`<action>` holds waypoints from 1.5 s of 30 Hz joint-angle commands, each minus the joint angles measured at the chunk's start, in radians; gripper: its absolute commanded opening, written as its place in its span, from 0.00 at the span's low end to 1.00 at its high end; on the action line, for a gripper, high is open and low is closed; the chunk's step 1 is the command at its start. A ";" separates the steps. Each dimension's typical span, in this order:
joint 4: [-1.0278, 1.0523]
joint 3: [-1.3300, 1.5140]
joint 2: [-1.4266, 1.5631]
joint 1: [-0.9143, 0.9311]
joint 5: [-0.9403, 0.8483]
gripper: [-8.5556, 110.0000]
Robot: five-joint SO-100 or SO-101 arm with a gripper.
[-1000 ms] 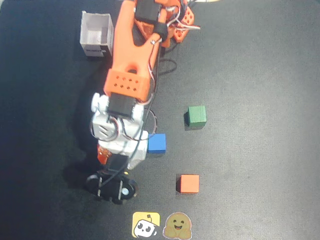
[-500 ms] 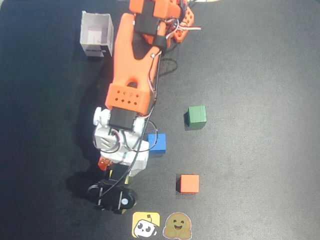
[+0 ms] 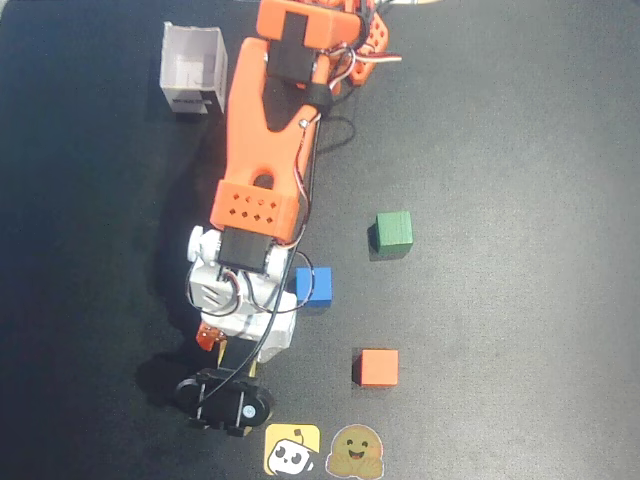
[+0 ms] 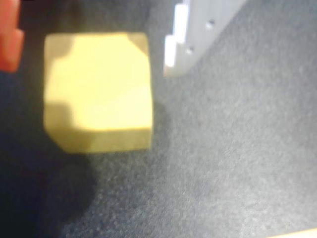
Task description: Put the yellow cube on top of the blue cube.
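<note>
In the upper left of the wrist view is the yellow cube (image 4: 96, 91), which rests on the dark mat. My gripper (image 4: 91, 49) is open and straddles it. The orange finger (image 4: 9, 39) is at the cube's left and the white finger (image 4: 178, 39) at its right, each with a dark gap to the cube. From overhead, the gripper (image 3: 232, 352) points down near the bottom edge, and the arm hides the yellow cube. The blue cube (image 3: 314, 285) sits just right of the white wrist body, apart from it.
A green cube (image 3: 393, 232) lies to the right of the arm and an orange cube (image 3: 378, 367) lower right. A white open box (image 3: 193, 68) stands top left. Two flat stickers (image 3: 292, 449) (image 3: 356, 452) lie at the bottom edge below the gripper.
The arm has stretched toward the bottom of the overhead view, carrying the gripper and its black camera lower in the picture. The cubes have not moved.
</note>
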 commanded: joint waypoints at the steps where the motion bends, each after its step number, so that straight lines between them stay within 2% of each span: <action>1: -0.028 -0.034 0.008 -0.008 0.008 0.26; 12: -0.057 -0.023 -0.051 -0.006 0.020 0.24; 20: -0.060 -0.023 -0.058 0.003 0.023 0.13; 27: -0.046 -0.023 -0.046 0.005 0.023 0.13; 45: 0.334 -0.075 0.218 -0.018 0.029 0.13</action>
